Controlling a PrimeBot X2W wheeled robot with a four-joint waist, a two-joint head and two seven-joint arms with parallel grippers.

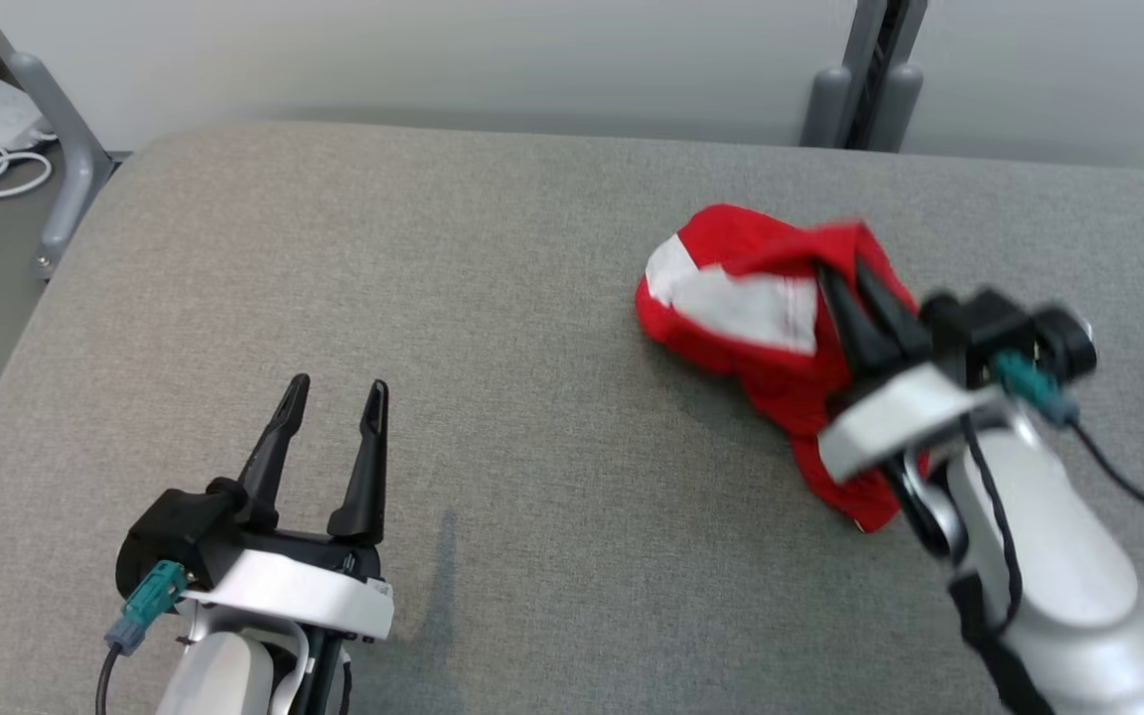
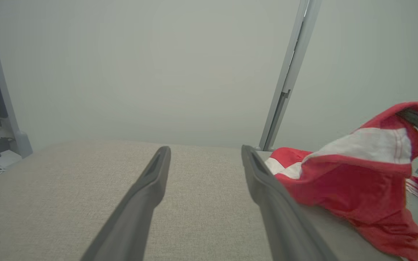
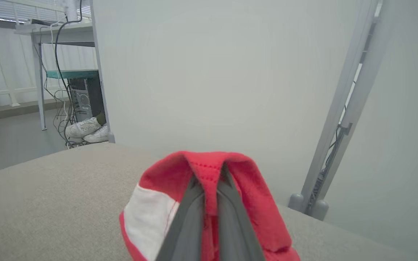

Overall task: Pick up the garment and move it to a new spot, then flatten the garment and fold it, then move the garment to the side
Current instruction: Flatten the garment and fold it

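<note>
jaws of right gripper [image 1: 842, 270] clamped on garment [image 1: 731, 303]; left gripper [image 1: 339, 389] jaws wide apart.

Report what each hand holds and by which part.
The right hand is shut on the red and white fabric garment, pinching a raised red fold at its top; the left hand is open, holding nothing.

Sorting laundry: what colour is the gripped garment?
The garment is red with a white band; head view shows it best.
</note>
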